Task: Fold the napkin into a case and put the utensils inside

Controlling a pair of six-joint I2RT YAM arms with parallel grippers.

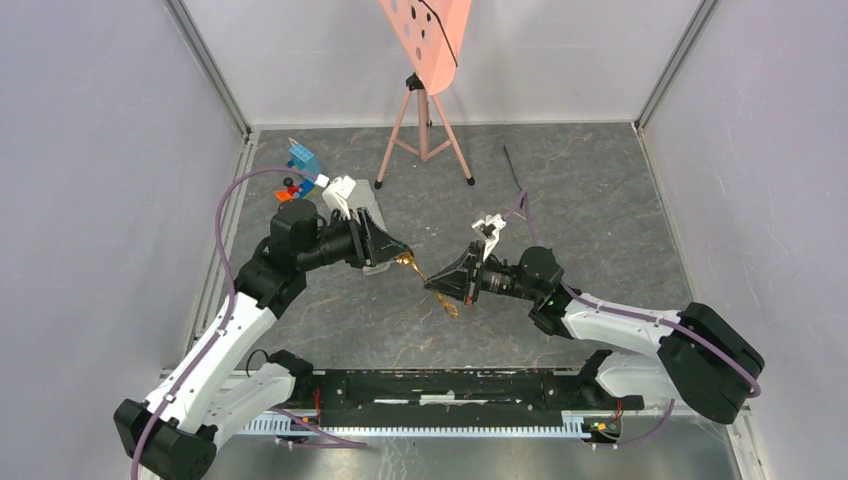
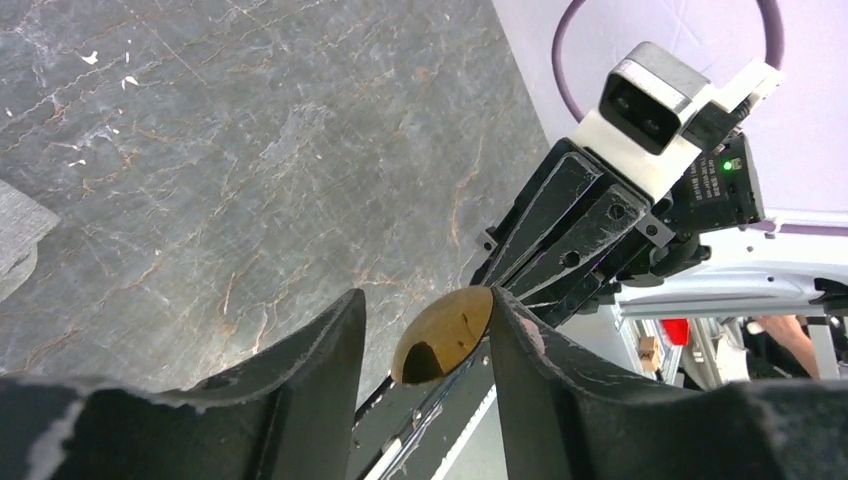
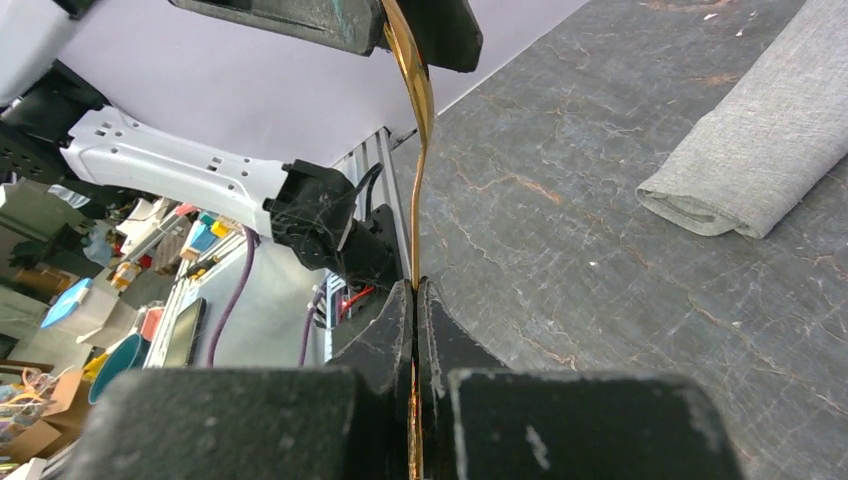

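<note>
At the far left of the top view the blue and red toy blocks (image 1: 300, 165) are sitting by the wall, out of play. Just right of them, the left gripper (image 1: 402, 256) is reaching toward the middle of the table (image 1: 600, 220). The case (image 3: 758, 150) is lying flat beside and partly under that arm as a folded grey oblong, one end rounded by the fold (I cannot tell whether a mouth is showing). The left jaws are standing parted around the bowl of the gold spoon (image 2: 440, 335). The bowl is touching one finger (image 2: 540, 370) while a gap is showing at the other, so this side is not clamping anything.

Moving right, the spoon is hanging in the air between the two arms. The right gripper (image 3: 413, 300) is pinching its handle tightly, with only the thin gold strip between the pressed fingers. Further right, the black utensil (image 1: 514, 168) is lying on the table near the back, well apart from both arms.

Judging by this, a hand-over is taking place, with both utensils outside the case. The risk is lying in the timing: if the right gripper is letting go before the left is closing fully, the spoon is going to drop. The bowl is curved and glossy, so a pinch there is likely to be slipping or twisting. Two arms pulling at once could be bending the handle.
</note>
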